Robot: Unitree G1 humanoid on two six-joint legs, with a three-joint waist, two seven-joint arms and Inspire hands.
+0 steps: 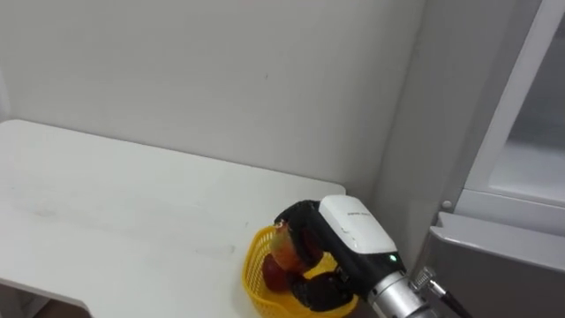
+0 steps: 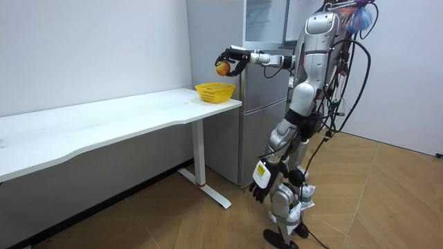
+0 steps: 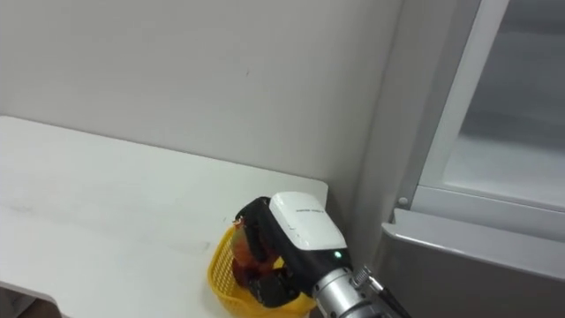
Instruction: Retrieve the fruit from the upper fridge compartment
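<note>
A tall grey fridge [image 2: 266, 76] stands at the end of a long white table [image 1: 115, 203], and the robot stands just beside both, facing the table's fridge end. Near that end of the table sits a small yellow basket [image 1: 256, 274] with an open lattice wall. The robot's right arm reaches out level over it, and the right hand [image 1: 349, 225] has its dark fingers curled round a round orange-red fruit [image 1: 284, 252], clamped on it from several sides. The room view shows the fruit held in the air above the basket, clear of its rim. The left hand [image 2: 261, 183] hangs by the robot's thigh, fingers loose, holding nothing. The fruit looks light and firm, with a smooth skin that could slip or bruise under a hard squeeze, and it would likely roll if set down on the bare table; the basket should stop that. A wrap round its widest part, as here, seems the safest hold. No brand or label shows on the fruit, basket or fridge. There is a faint mark on the white back of the right hand, too small to read.
</note>
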